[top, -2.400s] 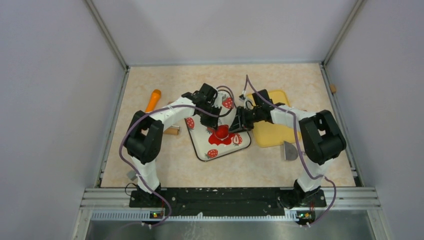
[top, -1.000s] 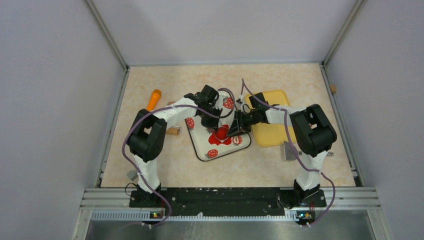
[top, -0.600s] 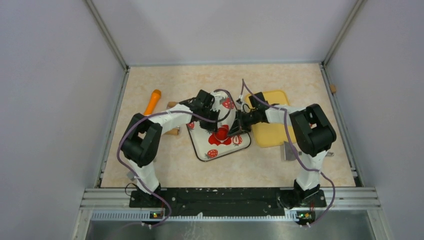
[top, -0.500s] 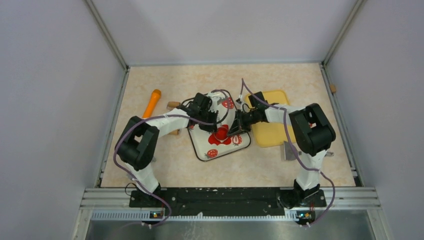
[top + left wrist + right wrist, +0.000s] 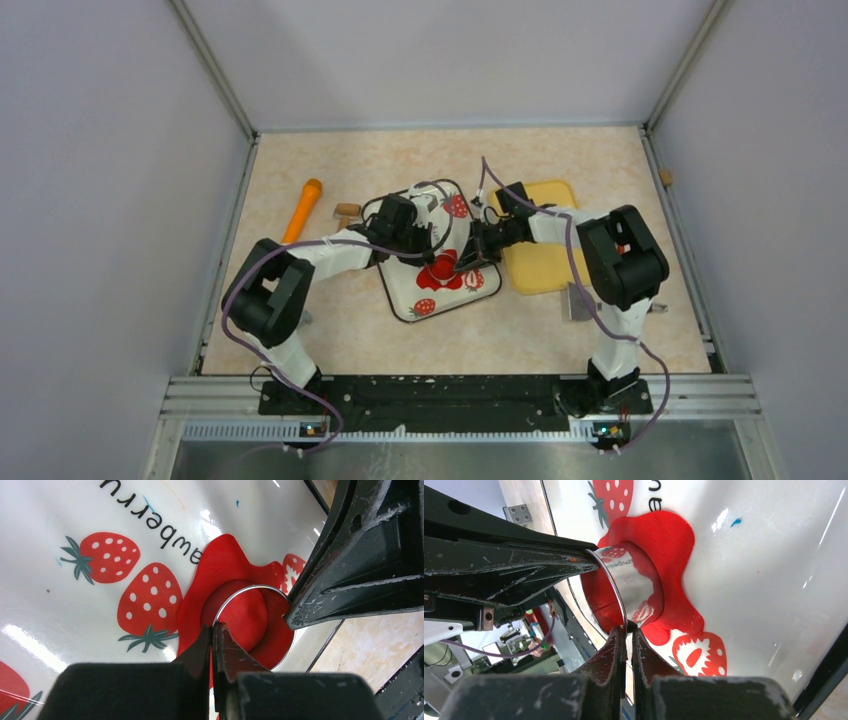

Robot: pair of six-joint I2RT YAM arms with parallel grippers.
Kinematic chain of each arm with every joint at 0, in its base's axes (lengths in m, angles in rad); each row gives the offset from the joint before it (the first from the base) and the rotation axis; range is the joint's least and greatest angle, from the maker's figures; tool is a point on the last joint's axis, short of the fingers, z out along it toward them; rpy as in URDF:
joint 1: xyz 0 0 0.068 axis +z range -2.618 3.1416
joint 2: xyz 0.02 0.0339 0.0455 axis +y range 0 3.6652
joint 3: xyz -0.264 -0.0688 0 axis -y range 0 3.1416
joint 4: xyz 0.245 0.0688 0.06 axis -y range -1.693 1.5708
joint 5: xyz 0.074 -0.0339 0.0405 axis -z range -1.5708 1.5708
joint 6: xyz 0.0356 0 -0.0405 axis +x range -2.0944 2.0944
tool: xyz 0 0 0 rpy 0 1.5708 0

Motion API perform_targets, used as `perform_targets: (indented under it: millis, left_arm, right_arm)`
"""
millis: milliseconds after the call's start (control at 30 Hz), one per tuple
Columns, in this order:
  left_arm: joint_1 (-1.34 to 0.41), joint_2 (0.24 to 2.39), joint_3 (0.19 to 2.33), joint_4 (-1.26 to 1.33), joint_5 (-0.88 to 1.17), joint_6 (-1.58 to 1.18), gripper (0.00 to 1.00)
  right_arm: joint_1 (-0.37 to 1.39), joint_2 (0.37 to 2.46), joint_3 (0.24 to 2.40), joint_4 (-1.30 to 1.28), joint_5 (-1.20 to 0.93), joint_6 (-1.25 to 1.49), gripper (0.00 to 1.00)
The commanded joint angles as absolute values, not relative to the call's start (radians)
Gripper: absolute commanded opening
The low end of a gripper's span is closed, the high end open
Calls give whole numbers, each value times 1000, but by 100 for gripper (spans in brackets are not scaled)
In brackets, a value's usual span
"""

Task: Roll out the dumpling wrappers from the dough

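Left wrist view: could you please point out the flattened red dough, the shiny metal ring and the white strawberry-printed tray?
flattened red dough (image 5: 226, 560), left wrist view, upper lobe.
shiny metal ring (image 5: 252, 585), left wrist view, far rim.
white strawberry-printed tray (image 5: 45, 590), left wrist view, bare surface.

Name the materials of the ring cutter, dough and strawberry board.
The ring cutter looks like thin polished metal: it mirrors the strawberry print. The dough seems soft, matte clay, dented around the ring. The strawberry board is glossy white, glare-streaked; plastic or coated, unclear.
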State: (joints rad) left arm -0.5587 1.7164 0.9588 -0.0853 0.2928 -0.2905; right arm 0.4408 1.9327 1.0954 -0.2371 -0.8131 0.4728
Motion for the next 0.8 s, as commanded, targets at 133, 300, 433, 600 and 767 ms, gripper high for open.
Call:
perform_targets:
  millis: [133, 300, 433, 600, 767]
  left_arm:
    - [-543, 1777, 849, -103, 157, -258, 0]
    - [-541, 1709, 913, -165, 187, -232, 0]
    - [-537, 1644, 983, -226, 271, -222, 9]
    - [-528, 1593, 1074, -315, 355, -248, 37]
    - [-495, 1552, 1122, -345, 427, -224, 44]
  right_arm:
    - [469, 2014, 1081, -294, -515, 335, 0]
    - [471, 1947, 1191, -314, -586, 319, 0]
    - [470, 1872, 1277, -339, -724, 323, 8]
    - [463, 1768, 1325, -446, -740, 257, 28]
    - [439, 1625, 1289, -519, -757, 66, 31]
